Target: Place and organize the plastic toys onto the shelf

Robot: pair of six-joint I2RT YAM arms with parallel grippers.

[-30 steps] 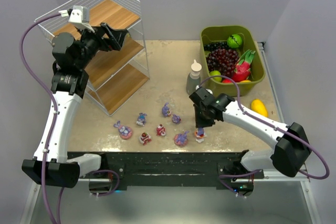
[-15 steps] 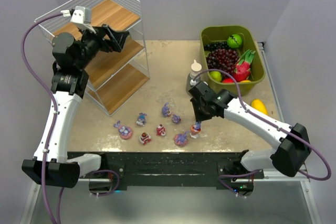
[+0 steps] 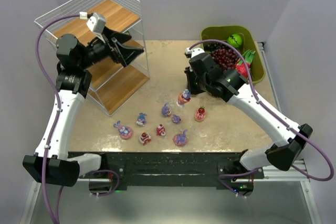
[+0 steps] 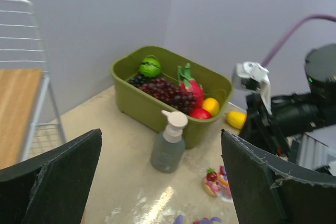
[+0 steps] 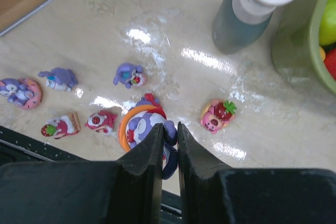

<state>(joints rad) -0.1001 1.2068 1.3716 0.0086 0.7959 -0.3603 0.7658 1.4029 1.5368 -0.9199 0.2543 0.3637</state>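
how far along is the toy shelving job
Done: nothing seen on the shelf yet. In hand: the right gripper holds one bunny toy, lifted off the table. Left: eight toys lying on the table.

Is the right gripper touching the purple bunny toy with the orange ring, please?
Touching. The right wrist view shows the right gripper pinching one side of the purple bunny toy between its two fingers, with no gap visible.
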